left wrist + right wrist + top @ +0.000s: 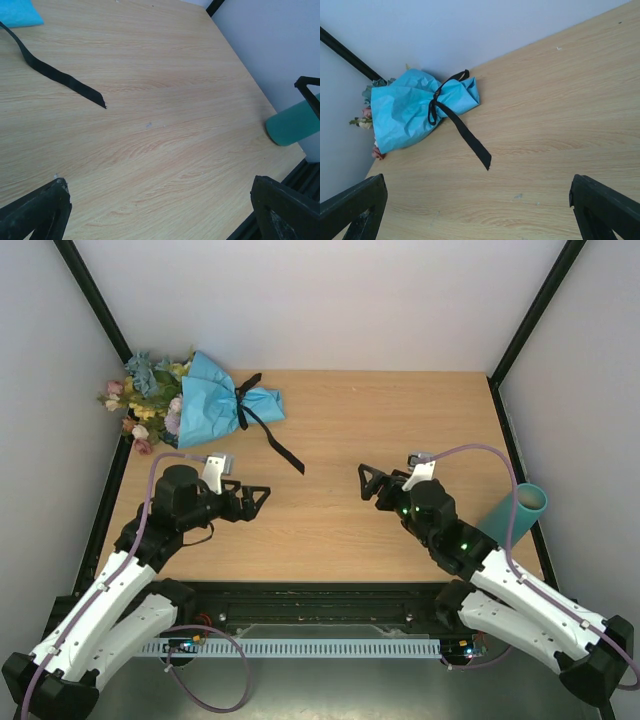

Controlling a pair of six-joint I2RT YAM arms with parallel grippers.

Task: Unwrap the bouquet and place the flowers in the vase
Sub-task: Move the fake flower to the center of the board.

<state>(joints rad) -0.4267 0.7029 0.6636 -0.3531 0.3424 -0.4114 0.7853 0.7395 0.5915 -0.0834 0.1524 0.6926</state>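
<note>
Tabletop (380,430) of pale wood was seen beneath both claws. The left claw (260,503) and the right claw (362,483) were spread wide, pointed toward each other and well apart, and nothing was held by either. The bouquet (215,400), wrapped in blue paper, was laid beyond the left claw and off to its left, with its flowers (145,400) turned toward the side wall. The teal vase (515,515) was found behind the right claw, just right of its arm. The black ribbon (275,440) was tied round the bouquet, its loose end trailed out ahead of the left claw.

A light wooden table (380,430) sits between pale walls (320,300); black frame posts (93,295) rise at eleven and one o'clock.
</note>
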